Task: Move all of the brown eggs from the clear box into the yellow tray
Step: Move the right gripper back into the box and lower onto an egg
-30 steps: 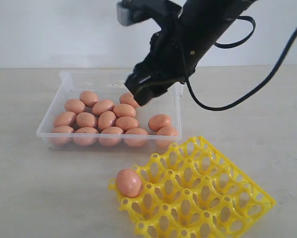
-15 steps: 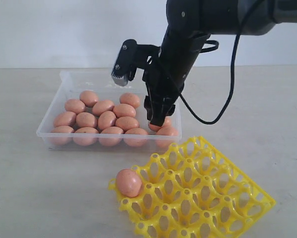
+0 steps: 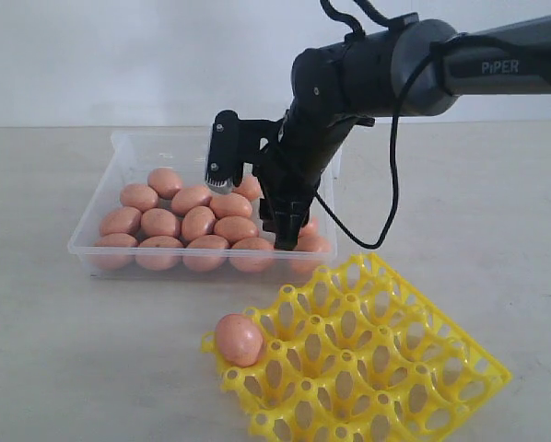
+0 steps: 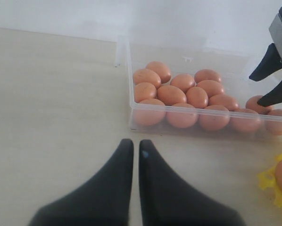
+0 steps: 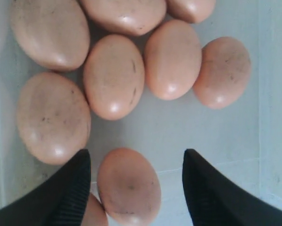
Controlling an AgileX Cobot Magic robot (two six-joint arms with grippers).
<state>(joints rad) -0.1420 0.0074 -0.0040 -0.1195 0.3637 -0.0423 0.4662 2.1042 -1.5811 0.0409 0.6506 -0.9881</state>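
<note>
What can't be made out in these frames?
- Exterior view: which egg the right gripper straddles; its fingers cover it.
- Exterior view: yellow tray's near cups, cut by the bottom edge.
- Right wrist view: part of the straddled egg, cut by the frame edge.
- Left wrist view: most of the tray, off-frame.

The exterior camera is looking low across the surface (image 3: pixel 73 350), yellow tray (image 3: pixel 372 265) nearest, clear box (image 3: pixel 91 250) behind. The left wrist camera is facing that box from well back over the left hand (image 4: pixel 136 148), while the right wrist camera is peering straight down, close, onto the brown eggs (image 5: pixel 113 77) inside.
</note>
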